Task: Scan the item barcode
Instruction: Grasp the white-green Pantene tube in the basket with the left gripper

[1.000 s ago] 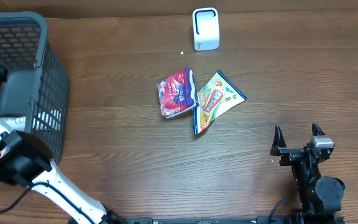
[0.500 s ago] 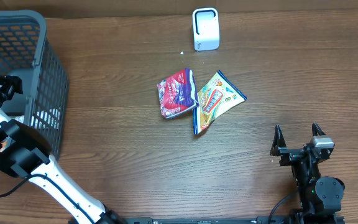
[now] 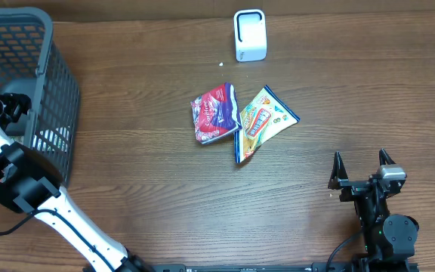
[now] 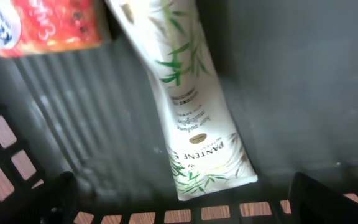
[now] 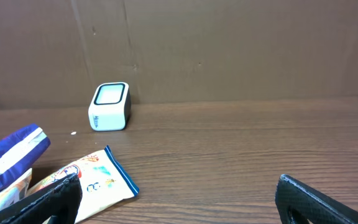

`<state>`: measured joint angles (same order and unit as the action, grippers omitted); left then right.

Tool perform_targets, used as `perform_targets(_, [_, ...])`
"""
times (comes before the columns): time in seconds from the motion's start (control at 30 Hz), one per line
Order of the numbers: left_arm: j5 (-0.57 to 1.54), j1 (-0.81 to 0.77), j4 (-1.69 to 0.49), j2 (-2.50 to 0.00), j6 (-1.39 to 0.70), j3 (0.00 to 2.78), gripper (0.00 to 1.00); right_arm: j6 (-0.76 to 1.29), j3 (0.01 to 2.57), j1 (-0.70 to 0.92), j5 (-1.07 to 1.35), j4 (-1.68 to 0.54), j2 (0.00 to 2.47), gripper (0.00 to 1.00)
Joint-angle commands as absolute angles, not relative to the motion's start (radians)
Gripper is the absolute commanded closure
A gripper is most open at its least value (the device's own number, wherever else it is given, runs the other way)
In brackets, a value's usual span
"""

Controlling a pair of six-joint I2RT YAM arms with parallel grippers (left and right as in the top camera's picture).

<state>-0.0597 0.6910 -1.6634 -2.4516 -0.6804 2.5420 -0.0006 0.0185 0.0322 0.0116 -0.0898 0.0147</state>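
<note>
Reaching into the basket (image 3: 59, 91) at the table's (image 3: 149, 189) left edge, the L gripper (image 4: 188, 200) hangs w/ fingers wide apart, gripping nothing, just above a white tube (image 4: 188, 118) and a red packet (image 4: 42, 25) on the basket floor. Mid-table: red-purple pouch (image 3: 215, 113) touching yellow pouch (image 3: 261, 121). Scanner (image 3: 249, 35) stands near far edge, ctr. R gripper (image 3: 360, 162) near front right corner, fingers apart, empty.

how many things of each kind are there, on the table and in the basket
snack packets: 2, red-purple packet and yellow packet
scanner: 1
basket: 1
tube: 1, in the basket
red pack: 1, in the basket
total: 6
</note>
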Motion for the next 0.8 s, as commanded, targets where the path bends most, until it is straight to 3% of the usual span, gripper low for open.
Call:
perform_targets(0.0, [-0.060,0.666,-1.654,-2.325,-0.597,2.556,0.00,-0.004,0.008,0.027,0.012,-0.084,0.003,0.00])
perform_targets(0.53, [-0.048,0.652,-1.690,-2.220,-0.435,2.555,0.02,-0.004,0.008,0.027,0.012,-0.084,0.003,0.00])
perform_targets(0.77, [0.076,0.675,-1.690,-2.215,-0.303,2.545,0.02,-0.005,0.008,0.027,0.012,-0.084,0.003,0.00])
